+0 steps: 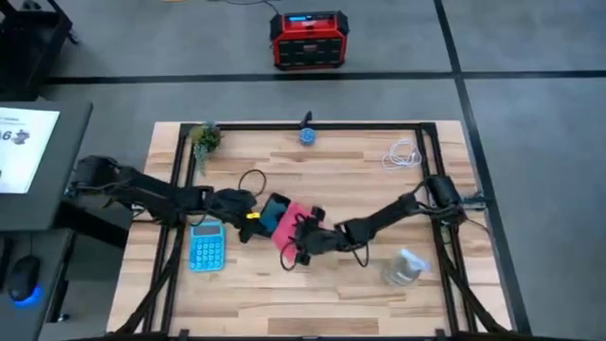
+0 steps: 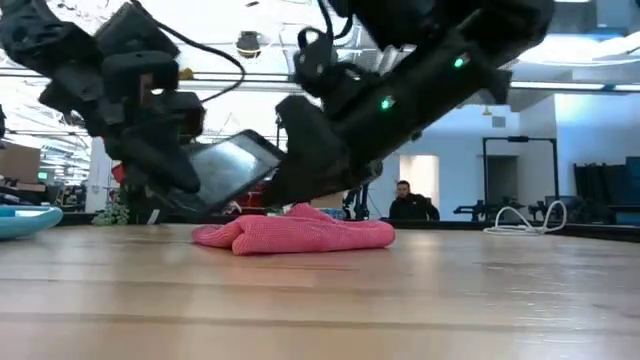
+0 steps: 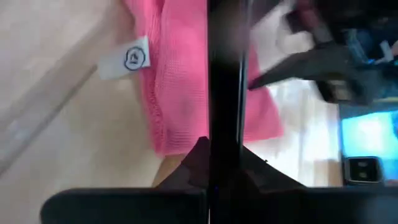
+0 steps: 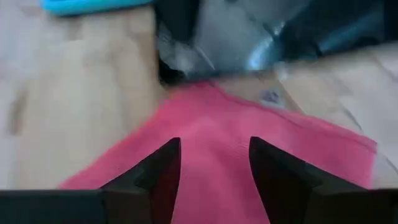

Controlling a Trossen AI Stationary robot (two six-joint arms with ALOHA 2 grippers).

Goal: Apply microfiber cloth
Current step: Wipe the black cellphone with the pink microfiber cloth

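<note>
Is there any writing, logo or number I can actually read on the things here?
"6": sheet at the left of the table.
Cloth tag: round logo, unreadable.
Calculator keys: too small.
Red box display: too small.
Phone screen: nothing readable.

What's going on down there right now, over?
Left hand shut on phone, tilted up off table. Right hand open over microfiber cloth, bunched on the wood. Nothing in the way.

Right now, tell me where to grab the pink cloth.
Pinch the cloth at its raised fold, coming from above: it lies bunched on the table, so the hump gives the open right gripper something to close on, clear of the phone.
</note>
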